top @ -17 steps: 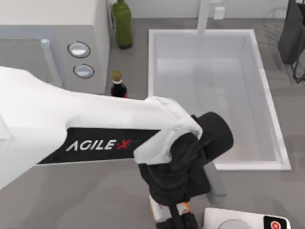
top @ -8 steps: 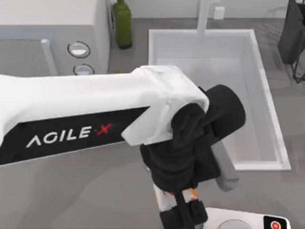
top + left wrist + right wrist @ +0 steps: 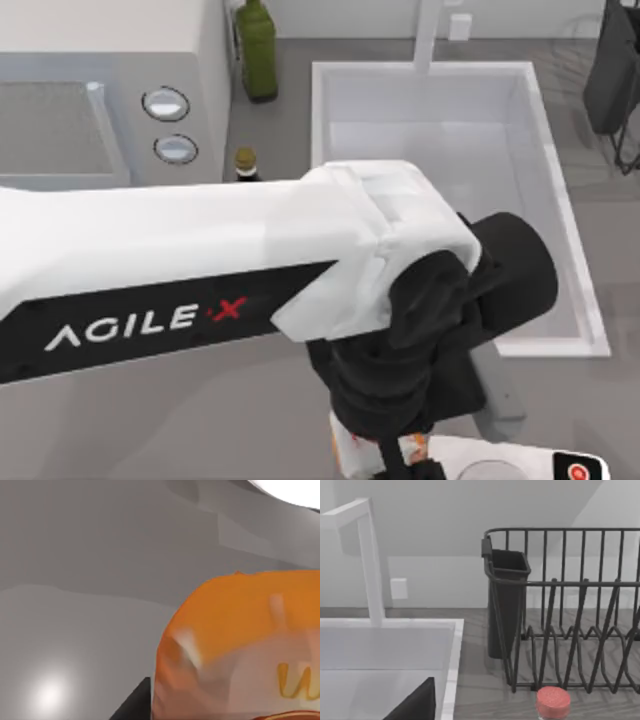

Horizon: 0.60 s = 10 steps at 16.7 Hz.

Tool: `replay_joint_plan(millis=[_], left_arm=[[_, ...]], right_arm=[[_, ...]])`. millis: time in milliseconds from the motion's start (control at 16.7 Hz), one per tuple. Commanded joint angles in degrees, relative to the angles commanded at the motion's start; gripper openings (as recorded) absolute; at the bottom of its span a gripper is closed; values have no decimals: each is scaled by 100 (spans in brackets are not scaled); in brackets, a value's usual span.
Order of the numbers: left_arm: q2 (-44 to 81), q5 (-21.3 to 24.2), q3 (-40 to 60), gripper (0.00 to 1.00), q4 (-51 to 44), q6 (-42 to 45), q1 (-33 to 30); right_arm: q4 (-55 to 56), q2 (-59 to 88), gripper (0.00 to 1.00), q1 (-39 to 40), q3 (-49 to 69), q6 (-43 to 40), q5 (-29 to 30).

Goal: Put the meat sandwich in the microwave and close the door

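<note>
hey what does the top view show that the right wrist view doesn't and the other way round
Top view alone: the microwave with its door shut, two bottles, the left arm holding the meat sandwich, and a white scale. Right wrist view alone: a red-capped jar. Shared: the white sink and faucet, and the black dish rack with its cutlery holder.

White faucet (image 3: 370, 560) over sink (image 3: 385, 650); black dish rack (image 3: 570, 610) with cutlery cup (image 3: 507, 600) beside sink; red-capped jar (image 3: 553, 703) just beside rack.

microwave (image 3: 110, 90) left, sink (image 3: 560, 200) right
</note>
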Motion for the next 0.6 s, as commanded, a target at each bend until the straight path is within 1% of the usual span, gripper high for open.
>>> replay_joint_plan(millis=[180, 300, 420, 600], left_arm=[[41, -9, 1, 0, 58, 23, 46], [118, -91, 92, 0, 322, 47, 167], [227, -214, 211, 0, 820, 50, 412], [327, -362, 305, 0, 1995, 6, 1065]], right_arm=[[0, 0, 100, 0, 0, 0, 0], [0, 0, 100, 0, 0, 0, 0], [0, 0, 100, 0, 0, 0, 0], [0, 0, 100, 0, 0, 0, 0]])
